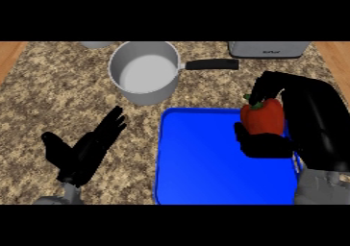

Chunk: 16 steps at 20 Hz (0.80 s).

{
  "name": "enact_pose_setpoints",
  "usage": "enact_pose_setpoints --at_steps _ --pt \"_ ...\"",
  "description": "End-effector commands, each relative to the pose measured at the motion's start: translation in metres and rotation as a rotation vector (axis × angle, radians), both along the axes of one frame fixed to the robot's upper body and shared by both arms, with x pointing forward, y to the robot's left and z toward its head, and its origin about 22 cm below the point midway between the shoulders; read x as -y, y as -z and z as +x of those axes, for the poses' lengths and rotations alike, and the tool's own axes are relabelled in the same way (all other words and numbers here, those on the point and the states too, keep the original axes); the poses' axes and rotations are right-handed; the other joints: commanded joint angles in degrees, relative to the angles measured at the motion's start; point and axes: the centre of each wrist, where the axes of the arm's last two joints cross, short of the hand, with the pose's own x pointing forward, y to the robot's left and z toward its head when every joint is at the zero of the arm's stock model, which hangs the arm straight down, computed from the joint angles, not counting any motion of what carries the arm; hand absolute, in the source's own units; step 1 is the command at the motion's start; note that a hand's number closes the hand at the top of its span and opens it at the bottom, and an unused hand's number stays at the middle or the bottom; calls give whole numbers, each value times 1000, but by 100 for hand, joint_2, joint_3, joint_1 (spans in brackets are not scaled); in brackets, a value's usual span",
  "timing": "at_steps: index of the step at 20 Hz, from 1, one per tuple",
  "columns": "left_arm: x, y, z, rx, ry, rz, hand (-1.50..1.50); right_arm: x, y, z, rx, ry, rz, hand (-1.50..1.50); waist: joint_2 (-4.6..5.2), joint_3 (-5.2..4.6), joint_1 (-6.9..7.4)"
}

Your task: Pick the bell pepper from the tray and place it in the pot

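Observation:
A red bell pepper [263, 117] with a green stem sits in the curl of my right hand [306, 120], over the right side of the blue tray [206, 163]. Fingers wrap its top and the thumb closes under it. Whether the pepper touches the tray I cannot tell. The grey pot [143, 72] with a black handle [212, 64] stands behind the tray, to its upper left, and holds nothing. My left hand [82, 153] rests open on the counter left of the tray, fingers pointing up and to the right.
A grey appliance [268, 48] stands at the back right edge, just beyond the pot's handle. Part of a grey round object [98, 44] shows at the back left. Wooden strips border the speckled counter on both sides.

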Motion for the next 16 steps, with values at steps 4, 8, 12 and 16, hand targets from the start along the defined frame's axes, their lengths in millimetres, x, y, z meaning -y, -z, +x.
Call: enact_pose_setpoints --at_steps 4,8,12,16 --pt "0 -8 -7 -10 -4 6 0 -27 -68 30 39 -70 120 150 5 1 59" --pt "2 3 -5 -3 -4 -6 0 -58 -66 75 13 -39 119 150 25 -1 81" --pt "-2 -3 -6 -3 -2 -10 0 -64 -66 95 -2 -69 135 150 16 2 51" --pt "10 -8 -12 -4 28 -4 0 -74 -59 138 -22 -95 145 150 37 2 145"
